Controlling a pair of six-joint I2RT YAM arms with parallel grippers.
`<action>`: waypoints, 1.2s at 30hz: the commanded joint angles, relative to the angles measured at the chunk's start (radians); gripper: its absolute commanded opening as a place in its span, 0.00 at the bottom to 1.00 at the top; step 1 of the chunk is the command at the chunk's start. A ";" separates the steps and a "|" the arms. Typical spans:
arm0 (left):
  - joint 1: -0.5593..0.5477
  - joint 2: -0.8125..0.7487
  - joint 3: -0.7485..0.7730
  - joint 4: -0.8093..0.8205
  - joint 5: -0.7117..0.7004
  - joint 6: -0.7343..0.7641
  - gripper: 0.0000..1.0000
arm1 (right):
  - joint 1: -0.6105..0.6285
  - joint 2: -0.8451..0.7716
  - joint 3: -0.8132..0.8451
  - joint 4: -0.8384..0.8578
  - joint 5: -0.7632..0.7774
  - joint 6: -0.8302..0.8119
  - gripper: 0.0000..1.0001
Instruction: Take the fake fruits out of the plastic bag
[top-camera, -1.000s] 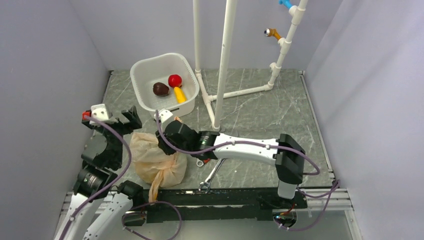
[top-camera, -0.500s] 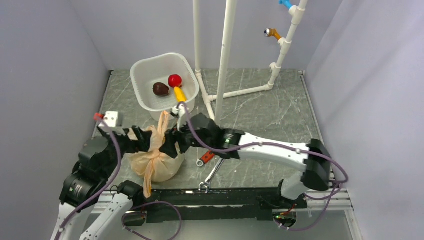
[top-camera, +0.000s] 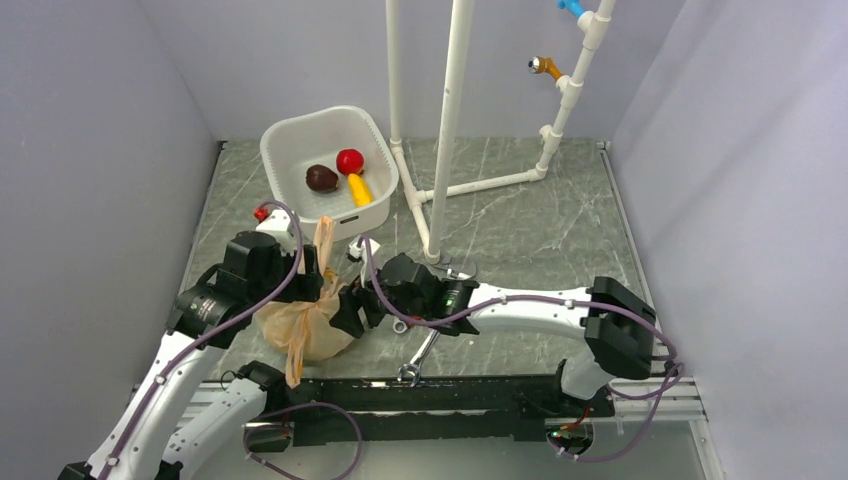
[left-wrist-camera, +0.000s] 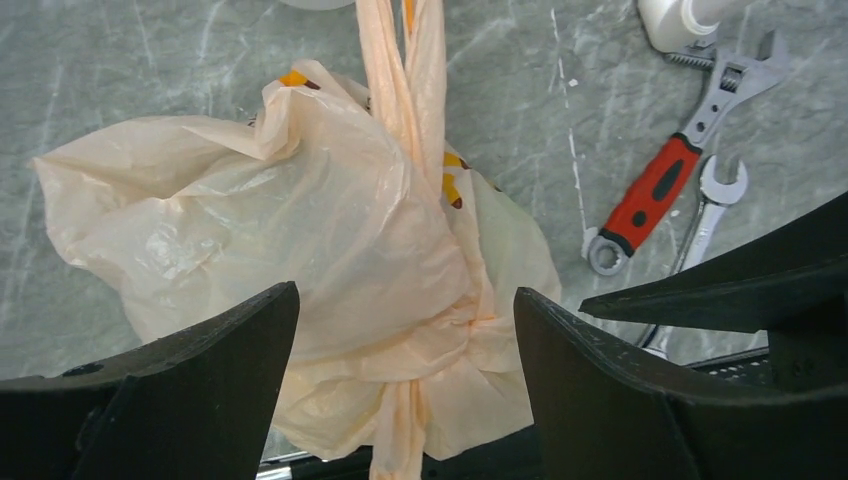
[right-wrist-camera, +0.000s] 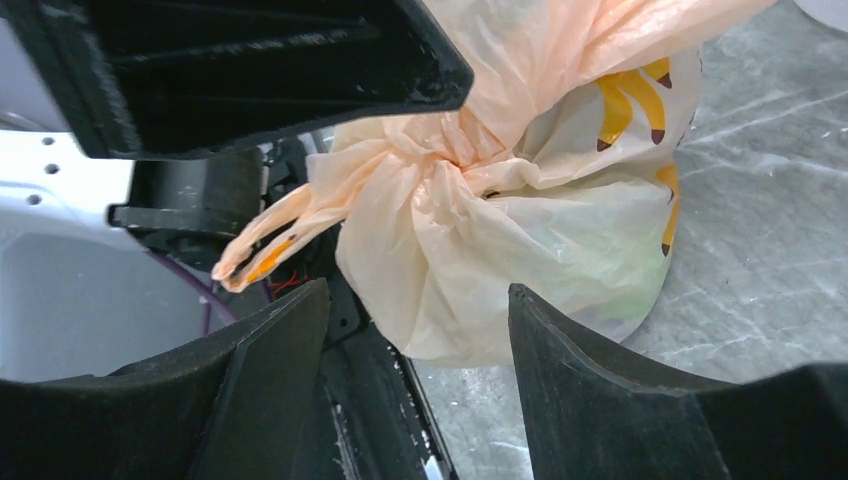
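Sagging softly on the desk (left-wrist-camera: 150, 60), the thin, slippery plastic bag (left-wrist-camera: 330, 230) sits between the wide, empty jaws of the left tool (left-wrist-camera: 405, 300) and right tool (right-wrist-camera: 418, 290); its knot (left-wrist-camera: 455, 325) seems the firmest hold.

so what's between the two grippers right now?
The plastic bag, knotted shut. The top view shows it between the left gripper and right gripper; each wrist view frames it between open jaws.
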 joint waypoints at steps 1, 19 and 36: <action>-0.001 0.035 -0.002 0.071 -0.057 0.082 0.82 | 0.019 0.034 0.048 0.091 0.089 0.030 0.68; -0.001 -0.108 -0.209 0.337 0.071 0.208 0.08 | 0.119 0.149 0.134 0.083 0.411 0.043 0.65; -0.001 -0.094 -0.194 0.309 -0.011 0.196 0.00 | 0.163 0.229 0.181 0.003 0.583 0.064 0.25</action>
